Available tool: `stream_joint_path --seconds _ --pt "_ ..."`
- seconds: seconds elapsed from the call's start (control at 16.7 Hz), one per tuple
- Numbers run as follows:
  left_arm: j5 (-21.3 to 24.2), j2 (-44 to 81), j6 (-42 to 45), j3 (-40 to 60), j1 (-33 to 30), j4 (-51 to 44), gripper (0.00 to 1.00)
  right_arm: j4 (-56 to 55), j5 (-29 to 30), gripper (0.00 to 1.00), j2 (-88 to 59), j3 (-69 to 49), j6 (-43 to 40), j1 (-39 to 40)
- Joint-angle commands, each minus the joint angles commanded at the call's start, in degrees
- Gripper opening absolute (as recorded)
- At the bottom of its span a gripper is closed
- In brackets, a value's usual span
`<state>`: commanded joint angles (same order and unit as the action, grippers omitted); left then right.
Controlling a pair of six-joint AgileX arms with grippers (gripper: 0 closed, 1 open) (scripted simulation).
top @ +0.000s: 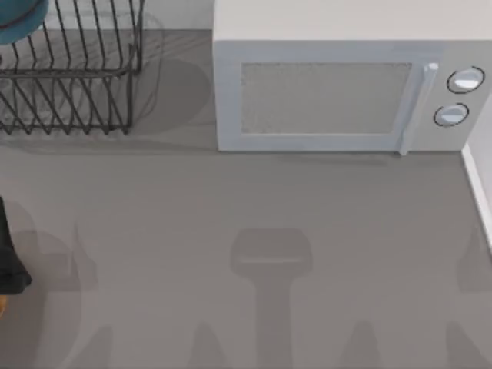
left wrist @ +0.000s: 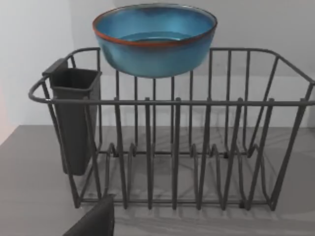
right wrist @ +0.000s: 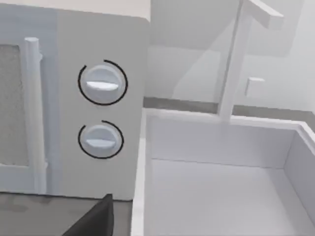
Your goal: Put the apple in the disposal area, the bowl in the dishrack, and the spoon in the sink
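The teal-blue bowl [left wrist: 155, 39] with its reddish rim is upright at the top of the black wire dishrack [left wrist: 206, 147], its base about level with the upper rails; no gripper touches it. From above, the bowl [top: 19, 19] is over the dishrack's [top: 77, 84] back left part. My left arm [top: 9, 261] is at the table's left edge, and a dark part of my left gripper [left wrist: 96, 221] faces the rack from a distance. A dark part of my right gripper [right wrist: 96, 219] is near the white sink [right wrist: 221, 187]. The apple and the spoon are out of view.
A white microwave [top: 338, 84] stands at the back, right of the rack, with two knobs [right wrist: 102, 84] beside the sink. A white faucet [right wrist: 236, 64] rises behind the sink. A dark utensil holder [left wrist: 74, 118] hangs on the rack's end. The sink's edge [top: 478, 192] borders the table's right side.
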<state>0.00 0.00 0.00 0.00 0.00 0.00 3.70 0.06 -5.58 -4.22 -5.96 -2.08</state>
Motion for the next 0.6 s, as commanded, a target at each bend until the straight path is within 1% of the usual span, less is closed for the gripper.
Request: stream_joint_path --seconds 0.12,0.24,0.36,0.6 --pt "0.0 0.0 0.0 0.0 0.0 0.0 1.0 3.82 -0.01 1.0 -5.74 -4.11 -6.66 -2.02" --pt "0.0 0.0 0.0 0.0 0.0 0.0 1.0 8.7 -0.06 1.0 -13.09 -9.02 -15.79 -4.49" --pt "0.0 0.0 0.0 0.0 0.0 0.0 1.0 14.41 -0.11 1.0 -21.59 -14.37 -27.31 -7.3" --pt "0.0 0.0 0.0 0.0 0.0 0.0 1.0 27.13 -0.11 1.0 -40.32 -25.42 -53.45 -13.47"
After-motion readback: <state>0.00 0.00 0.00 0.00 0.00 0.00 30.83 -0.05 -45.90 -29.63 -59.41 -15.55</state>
